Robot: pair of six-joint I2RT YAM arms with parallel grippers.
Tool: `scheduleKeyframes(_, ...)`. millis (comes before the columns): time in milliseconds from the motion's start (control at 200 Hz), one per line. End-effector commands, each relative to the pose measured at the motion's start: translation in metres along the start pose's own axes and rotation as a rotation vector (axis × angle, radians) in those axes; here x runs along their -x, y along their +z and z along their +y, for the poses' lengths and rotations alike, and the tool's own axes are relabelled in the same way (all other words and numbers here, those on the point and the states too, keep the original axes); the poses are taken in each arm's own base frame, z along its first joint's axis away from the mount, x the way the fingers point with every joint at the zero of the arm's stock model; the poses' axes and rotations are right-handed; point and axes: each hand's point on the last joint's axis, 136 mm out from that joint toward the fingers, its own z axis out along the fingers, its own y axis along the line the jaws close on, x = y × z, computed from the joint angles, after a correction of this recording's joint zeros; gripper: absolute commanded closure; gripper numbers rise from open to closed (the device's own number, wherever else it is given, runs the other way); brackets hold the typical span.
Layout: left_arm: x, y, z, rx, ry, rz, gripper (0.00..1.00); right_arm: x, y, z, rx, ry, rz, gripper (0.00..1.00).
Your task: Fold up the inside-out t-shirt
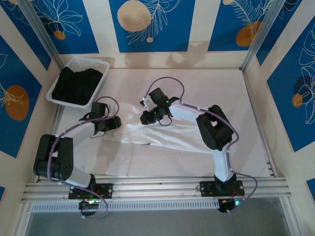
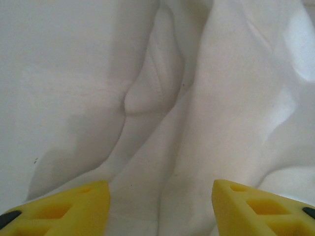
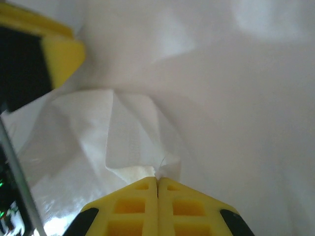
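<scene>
The white inside-out t-shirt (image 1: 162,132) lies bunched and creased across the middle of the table. My right gripper (image 1: 147,117) is over its upper left part, shut on a pinched fold of the cloth (image 3: 130,142), which rises in a peak from the yellow fingertips (image 3: 142,189). My left gripper (image 1: 112,123) hovers at the shirt's left edge with its jaws partly open. In the left wrist view its yellow fingers (image 2: 74,206) stand apart over wrinkled white fabric (image 2: 197,123), and nothing is between them.
A white plastic basket (image 1: 101,64) holding a black garment (image 1: 76,86) stands at the back left. Bare white table (image 1: 221,88) spreads to the right and behind the shirt. The left gripper's yellow finger (image 3: 61,56) shows close by at the upper left of the right wrist view.
</scene>
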Motion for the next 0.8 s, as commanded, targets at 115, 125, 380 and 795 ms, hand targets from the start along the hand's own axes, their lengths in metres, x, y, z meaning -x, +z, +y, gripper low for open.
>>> scheduleKeyframes(115, 0.011, -0.010, 0.003, -0.019, -0.048, -0.048, 0.42, -0.050, -0.002, 0.025, 0.113, -0.049, 0.074, 0.87)
scheduleKeyframes(125, 0.011, -0.010, 0.004, -0.017, -0.049, -0.049, 0.42, -0.053, -0.001, 0.025, 0.112, -0.046, 0.080, 0.86)
scheduleKeyframes(380, 0.023, -0.010, 0.006, -0.033, -0.057, -0.073, 0.30, -0.078, -0.010, 0.021, 0.071, -0.063, 0.106, 0.58)
scheduleKeyframes(795, 0.024, 0.031, -0.015, -0.014, 0.117, 0.084, 0.06, -0.059, -0.023, 0.024, 0.054, -0.089, 0.033, 0.53)
